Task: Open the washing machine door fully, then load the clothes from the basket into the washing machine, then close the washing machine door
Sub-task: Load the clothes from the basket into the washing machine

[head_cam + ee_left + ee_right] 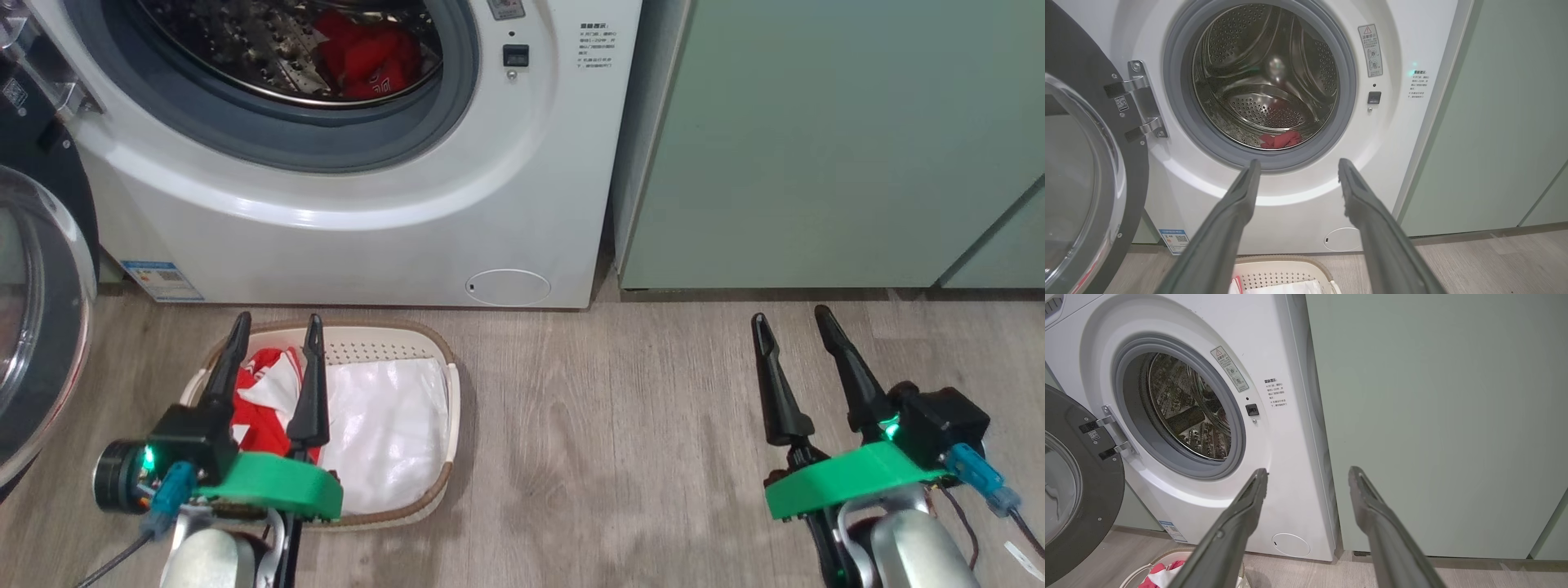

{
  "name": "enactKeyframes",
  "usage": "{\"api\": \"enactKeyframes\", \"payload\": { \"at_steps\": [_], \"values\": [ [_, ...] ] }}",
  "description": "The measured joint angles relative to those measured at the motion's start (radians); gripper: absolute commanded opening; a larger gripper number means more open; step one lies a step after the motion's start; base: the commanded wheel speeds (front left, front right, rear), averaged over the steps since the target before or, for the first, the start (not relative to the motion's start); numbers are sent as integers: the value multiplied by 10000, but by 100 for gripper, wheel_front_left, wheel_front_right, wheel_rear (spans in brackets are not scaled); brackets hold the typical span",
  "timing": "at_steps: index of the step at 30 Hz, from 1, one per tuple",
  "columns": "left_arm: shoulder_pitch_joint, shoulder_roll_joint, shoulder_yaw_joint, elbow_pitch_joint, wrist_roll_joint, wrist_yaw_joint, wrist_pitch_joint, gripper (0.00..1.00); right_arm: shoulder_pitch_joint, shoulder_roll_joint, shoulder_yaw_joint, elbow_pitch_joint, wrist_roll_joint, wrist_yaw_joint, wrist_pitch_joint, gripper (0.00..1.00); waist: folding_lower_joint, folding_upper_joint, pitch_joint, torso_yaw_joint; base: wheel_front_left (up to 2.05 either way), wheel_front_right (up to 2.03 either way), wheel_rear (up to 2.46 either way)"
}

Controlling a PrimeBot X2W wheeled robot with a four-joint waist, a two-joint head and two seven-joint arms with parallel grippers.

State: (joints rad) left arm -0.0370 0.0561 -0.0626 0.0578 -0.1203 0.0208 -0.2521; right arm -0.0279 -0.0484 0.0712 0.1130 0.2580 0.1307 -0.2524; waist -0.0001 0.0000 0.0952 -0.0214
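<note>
The white washing machine fills the upper left of the head view, and its door is swung wide open at the left. Red clothes lie in the steel drum. The cream basket sits on the floor in front of the machine, with a red and white garment in its left half. My left gripper hangs open above that garment, nothing between its fingers. Over bare floor at the right, my right gripper is open and empty too.
Pale green cabinets stand right of the machine. A plain white sheet lines the basket. Wood-look floor lies between the basket and my right arm.
</note>
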Motion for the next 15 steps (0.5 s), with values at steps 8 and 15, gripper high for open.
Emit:
{"api": "enactKeyframes", "payload": {
  "at_steps": [8,15],
  "values": [
    [0,-33,21,-4,0,0,0,100,0,0,0,2,0,0,0,100,0,0,-45,9,0,0,0],
    [0,-46,29,-2,-8,0,0,100,0,0,4,0,0,0,-2,100,0,0,-54,15,0,0,0]
  ]
}}
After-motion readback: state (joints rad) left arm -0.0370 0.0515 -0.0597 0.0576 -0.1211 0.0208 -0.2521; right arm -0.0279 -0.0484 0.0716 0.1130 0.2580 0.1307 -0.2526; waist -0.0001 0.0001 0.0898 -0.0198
